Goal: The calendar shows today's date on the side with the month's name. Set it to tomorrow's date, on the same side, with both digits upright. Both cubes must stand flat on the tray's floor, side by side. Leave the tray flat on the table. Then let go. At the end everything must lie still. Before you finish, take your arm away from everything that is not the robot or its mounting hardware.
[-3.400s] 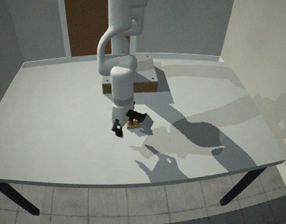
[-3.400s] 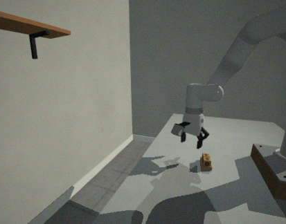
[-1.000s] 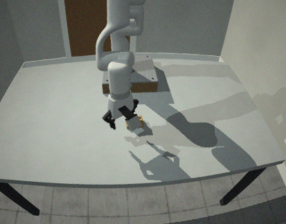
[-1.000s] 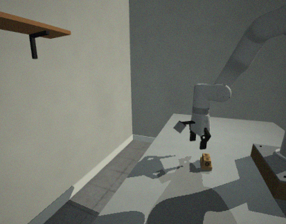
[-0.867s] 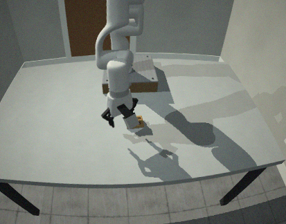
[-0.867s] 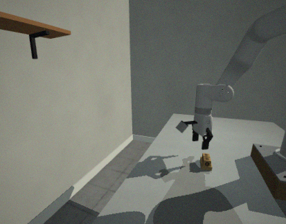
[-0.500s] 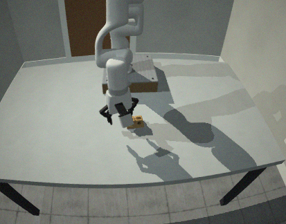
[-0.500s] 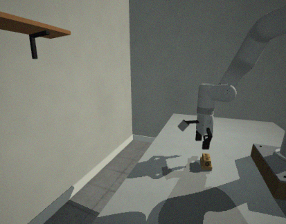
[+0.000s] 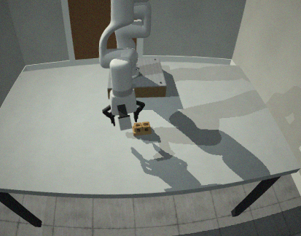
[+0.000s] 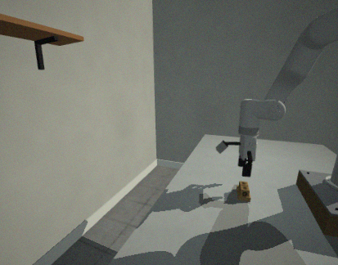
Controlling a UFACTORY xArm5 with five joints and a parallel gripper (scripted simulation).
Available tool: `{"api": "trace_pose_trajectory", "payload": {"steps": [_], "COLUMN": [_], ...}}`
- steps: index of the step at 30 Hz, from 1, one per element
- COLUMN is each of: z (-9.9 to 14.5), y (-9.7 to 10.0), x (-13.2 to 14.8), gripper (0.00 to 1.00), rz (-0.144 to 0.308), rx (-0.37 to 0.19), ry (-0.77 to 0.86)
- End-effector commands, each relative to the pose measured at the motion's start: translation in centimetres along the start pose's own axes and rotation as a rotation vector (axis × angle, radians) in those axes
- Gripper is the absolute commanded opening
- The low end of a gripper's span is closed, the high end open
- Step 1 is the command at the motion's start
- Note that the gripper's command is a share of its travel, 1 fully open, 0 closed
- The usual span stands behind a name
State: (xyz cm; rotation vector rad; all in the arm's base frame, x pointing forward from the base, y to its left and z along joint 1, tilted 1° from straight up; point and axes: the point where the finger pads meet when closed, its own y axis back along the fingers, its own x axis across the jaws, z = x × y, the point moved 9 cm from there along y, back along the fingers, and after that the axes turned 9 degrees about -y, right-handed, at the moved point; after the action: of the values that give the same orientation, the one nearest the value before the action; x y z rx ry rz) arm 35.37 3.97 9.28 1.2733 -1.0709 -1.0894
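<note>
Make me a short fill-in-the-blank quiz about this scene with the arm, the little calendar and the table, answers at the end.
1. The end effector has its fingers spread ____ and holds nothing.
2. The orange calendar rests on the ____.
3. In the exterior view, the end effector hangs ____ the calendar without touching it.
4. The arm's base is a box with ____ sides.

Missing words: open; table; above; brown

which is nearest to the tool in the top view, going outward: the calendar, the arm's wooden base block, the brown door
1. The small orange-brown calendar tray with two cubes, on the table just beside the open tool.
2. The brown wooden base block with a grey top, farther back on the table behind the arm.
3. The brown door, in the wall beyond the table.
</note>
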Motion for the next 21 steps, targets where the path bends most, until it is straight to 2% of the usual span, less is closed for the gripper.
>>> {"api": "trace_pose_trajectory", "payload": {"steps": [1, 4, 10, 18, 21], "z": [0.4, 1.8, 2.1, 3.1, 4.4], "y": [0.1, 0.1, 0.1, 0.1, 0.1], "x": [0.2, 0.6, 0.7, 1.0, 1.5], "gripper": [1.0, 1.0, 1.0, 1.0, 1.0], "rz": [0.0, 0.0, 0.0, -0.001, -0.001], "rx": [0.004, 0.004, 0.004, 0.005, 0.004], "ry": [-0.149, -0.171, -0.179, -0.433, -0.433]}}
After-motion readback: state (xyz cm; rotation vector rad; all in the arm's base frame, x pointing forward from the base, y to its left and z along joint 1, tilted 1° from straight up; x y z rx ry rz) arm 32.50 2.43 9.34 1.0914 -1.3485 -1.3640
